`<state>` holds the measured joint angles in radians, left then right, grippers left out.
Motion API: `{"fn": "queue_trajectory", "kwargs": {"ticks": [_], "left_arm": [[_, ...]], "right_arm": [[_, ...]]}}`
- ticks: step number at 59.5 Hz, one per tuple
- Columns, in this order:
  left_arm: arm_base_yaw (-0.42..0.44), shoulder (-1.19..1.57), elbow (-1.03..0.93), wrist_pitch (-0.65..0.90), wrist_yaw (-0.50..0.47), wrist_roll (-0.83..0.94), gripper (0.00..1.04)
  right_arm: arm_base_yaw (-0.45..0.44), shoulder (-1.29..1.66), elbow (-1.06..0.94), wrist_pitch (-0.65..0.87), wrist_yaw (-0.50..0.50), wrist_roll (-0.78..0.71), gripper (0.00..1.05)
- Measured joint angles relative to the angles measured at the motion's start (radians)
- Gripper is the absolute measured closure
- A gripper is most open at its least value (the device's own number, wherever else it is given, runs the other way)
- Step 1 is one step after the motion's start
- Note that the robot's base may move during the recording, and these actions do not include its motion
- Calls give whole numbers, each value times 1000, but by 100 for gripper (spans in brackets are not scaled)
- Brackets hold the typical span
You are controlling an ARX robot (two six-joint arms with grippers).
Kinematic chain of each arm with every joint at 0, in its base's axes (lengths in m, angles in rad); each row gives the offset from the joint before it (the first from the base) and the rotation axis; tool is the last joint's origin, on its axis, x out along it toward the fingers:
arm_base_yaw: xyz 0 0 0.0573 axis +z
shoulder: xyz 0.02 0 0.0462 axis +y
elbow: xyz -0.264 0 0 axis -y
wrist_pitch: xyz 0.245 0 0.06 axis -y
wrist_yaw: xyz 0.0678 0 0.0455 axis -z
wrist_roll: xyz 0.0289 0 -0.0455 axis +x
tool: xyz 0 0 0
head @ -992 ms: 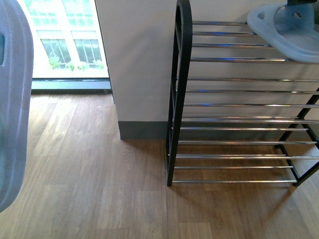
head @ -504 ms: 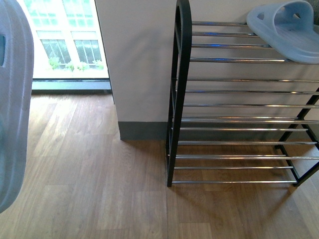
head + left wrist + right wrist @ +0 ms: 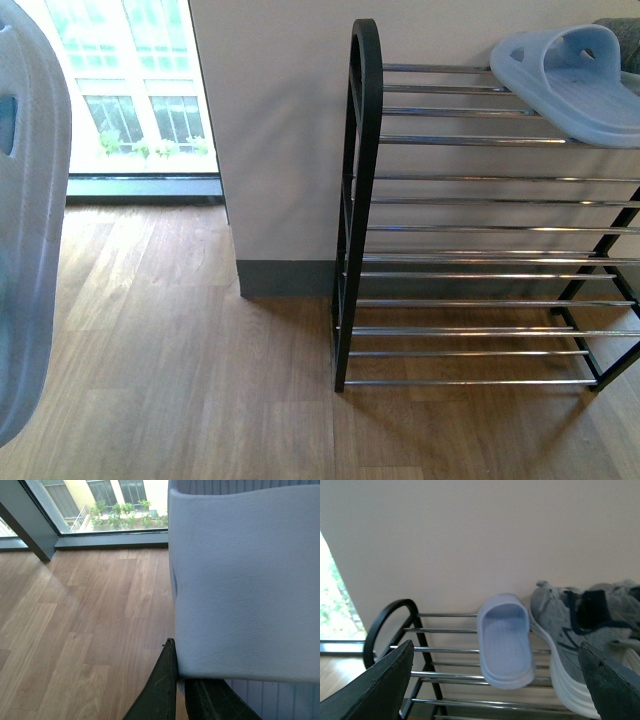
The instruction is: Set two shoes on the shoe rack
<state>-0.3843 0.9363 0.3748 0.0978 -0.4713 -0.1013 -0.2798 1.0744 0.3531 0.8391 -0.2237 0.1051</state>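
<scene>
- Your left hand is pinching the second pale blue rubber slide sandal; carry it level.
- You're aiming beside the first slide at the chrome-barred shoe rack's top-tier edge.
- Right hand is gaping, empty.

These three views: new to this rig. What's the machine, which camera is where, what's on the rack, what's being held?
It is a robot with two arms, each ending in a two-fingered hand. The front view comes from a camera on its body, looking ahead at a wood floor, a window and a shoe rack of chrome bars in a black frame. The other two come from cameras on the wrists.

On the top tier lies one pale blue slide sandal, and beside it grey sneakers, seen best from the right wrist. The right hand is open and empty, its dark fingers apart at the picture's lower corners.

The left hand is shut on a second blue sandal, held over the floor; it is the pale shape at the front view's left edge.
</scene>
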Motion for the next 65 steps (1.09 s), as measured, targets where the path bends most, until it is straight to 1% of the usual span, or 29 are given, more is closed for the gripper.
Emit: {"fn": "queue_trajectory", "kwargs": {"ticks": [4,7,16,17,19,21,25,32,34,42,44,48,59,60,61,63,65], "left_arm": [[0,0,0,0,0,0,103],[0,0,0,0,0,0,103],[0,0,0,0,0,0,103],[0,0,0,0,0,0,103],[0,0,0,0,0,0,103],[0,0,0,0,0,0,103],[0,0,0,0,0,0,103],[0,0,0,0,0,0,103],[0,0,0,0,0,0,103],[0,0,0,0,0,0,103],[0,0,0,0,0,0,103],[0,0,0,0,0,0,103],[0,0,0,0,0,0,103],[0,0,0,0,0,0,103],[0,0,0,0,0,0,103],[0,0,0,0,0,0,103],[0,0,0,0,0,0,103]], "right_arm": [[-17,48,-22,57,58,1,9],[-24,71,-25,64,74,1,9],[-27,86,-35,68,74,0,9],[-31,80,-34,58,52,-7,11],[-32,62,-33,-1,-14,-34,17],[-26,44,-43,-32,-40,-50,22],[-7,8,-71,-51,-45,-66,31],[38,-72,-130,-66,-9,-85,50],[46,-85,-139,-69,-2,-87,54],[107,-200,-214,-115,57,-98,86],[119,-225,-227,-128,72,-98,93],[135,-262,-243,-148,85,-98,103],[183,-391,-289,-230,137,-102,103],[209,-409,-293,-245,182,-102,103],[229,-422,-296,-254,198,-102,103],[259,-452,-305,-275,214,-102,103],[269,-454,-318,-257,213,-102,103]]}}
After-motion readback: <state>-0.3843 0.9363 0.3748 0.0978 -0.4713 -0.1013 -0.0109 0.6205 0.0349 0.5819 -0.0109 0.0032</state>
